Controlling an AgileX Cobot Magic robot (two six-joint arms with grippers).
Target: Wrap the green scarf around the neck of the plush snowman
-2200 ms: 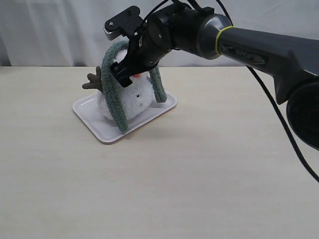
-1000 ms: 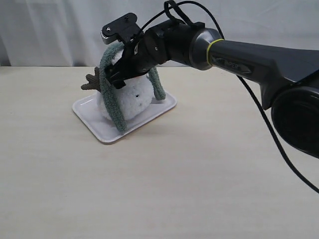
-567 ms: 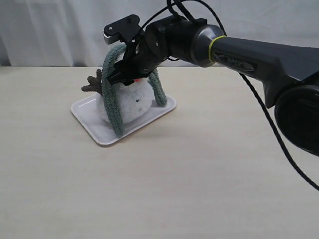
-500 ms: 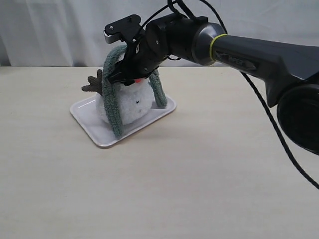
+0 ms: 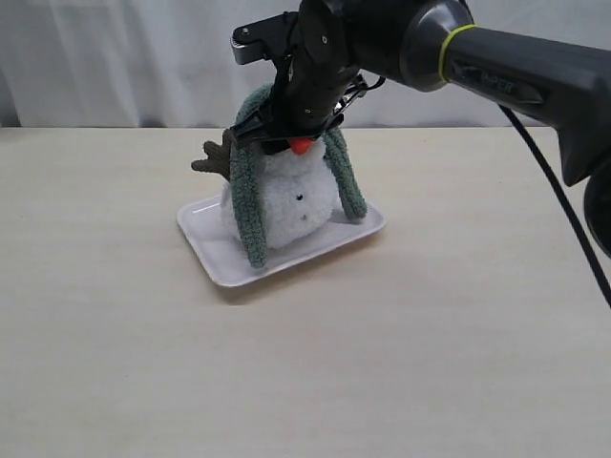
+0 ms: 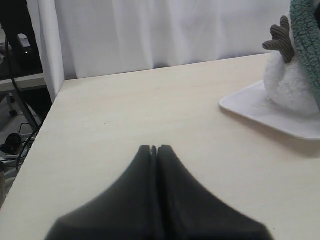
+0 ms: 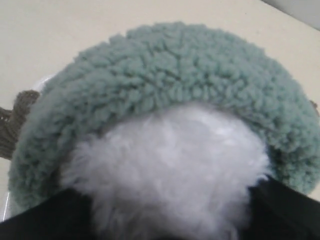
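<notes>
The plush snowman (image 5: 291, 200) stands on a white tray (image 5: 205, 243), orange nose (image 5: 302, 146) facing the front. The green scarf (image 5: 250, 205) drapes over the top and back of its head, with both ends hanging down the body's sides to the tray. My right gripper (image 5: 286, 129) comes from above and is shut on the snowman's head. In the right wrist view the white head (image 7: 170, 165) fills the gap between the black fingers (image 7: 285, 205), with the scarf (image 7: 170, 80) arched behind it. My left gripper (image 6: 154, 148) is shut and empty, over the table well away from the snowman (image 6: 287, 85).
A brown twig arm (image 5: 215, 157) sticks out at the snowman's own right. The tray (image 6: 260, 112) lies on a bare beige table with white curtains behind. The right arm (image 5: 496, 67) reaches in from the upper right. The table's edge (image 6: 42, 135) shows in the left wrist view.
The right gripper has closed on the snowman's head and moved right. Snowman, scarf and tray have shifted right with it.
</notes>
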